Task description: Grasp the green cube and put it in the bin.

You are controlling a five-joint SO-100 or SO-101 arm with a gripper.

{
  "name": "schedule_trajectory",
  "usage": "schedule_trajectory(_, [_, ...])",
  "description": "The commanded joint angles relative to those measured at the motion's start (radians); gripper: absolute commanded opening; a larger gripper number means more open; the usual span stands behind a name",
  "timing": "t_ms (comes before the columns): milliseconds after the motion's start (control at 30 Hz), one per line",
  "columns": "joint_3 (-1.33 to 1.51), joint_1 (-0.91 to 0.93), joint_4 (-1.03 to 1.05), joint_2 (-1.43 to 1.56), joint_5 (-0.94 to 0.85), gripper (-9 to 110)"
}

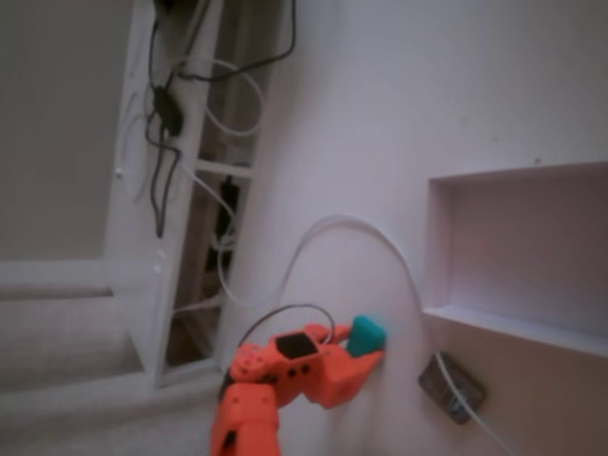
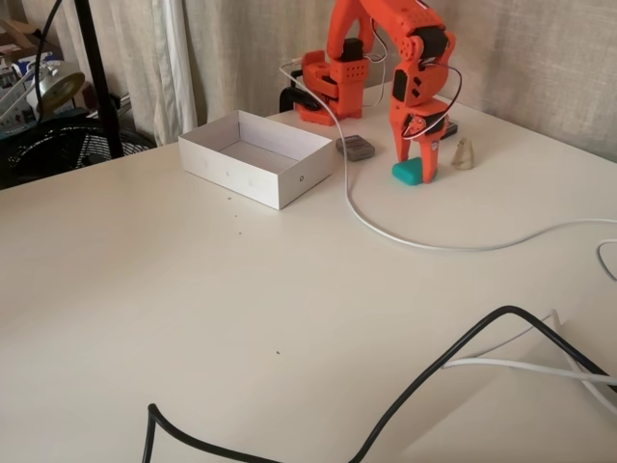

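The green cube (image 2: 411, 172) sits on the table (image 2: 241, 318), pinched between the jaws of the gripper (image 2: 416, 170). Best to squeeze it squarely, then lift straight up before swinging toward the bin (image 2: 289, 183), well apart.

Cube (image 2: 409, 172) is seen as teal-green, plain. Arm (image 2: 386, 58) and gripper (image 2: 415, 159) are done in bright orange with black bits. Bin (image 2: 256, 157) is plain white, table (image 2: 241, 309) off-white. One white cable (image 2: 386, 227), one black cable (image 2: 434, 371), a beige wad (image 2: 464, 153).
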Motion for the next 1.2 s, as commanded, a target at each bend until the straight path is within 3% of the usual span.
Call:
schedule_trajectory(0, [0.003,0.006,-0.018,0.038,0.003,-8])
schedule_trajectory(367, [-0.029,0.067,-0.39,0.333,-0.1,-8])
schedule_trajectory(500, [-0.032,0.127,-0.403,0.497,-0.12,-8])
schedule_trajectory(667, [0.005,0.367,-0.137,0.675,-0.21,-8])
schedule_trajectory(733, [0.087,0.506,-0.129,0.716,-0.305,-8])
schedule_trajectory(867, [0.354,0.778,-0.453,0.704,-0.454,-8])
schedule_trajectory(967, [0.523,0.873,-0.704,0.68,-0.518,-8])
schedule_trajectory(1167, [0.618,0.882,-0.649,0.716,-0.522,-8])
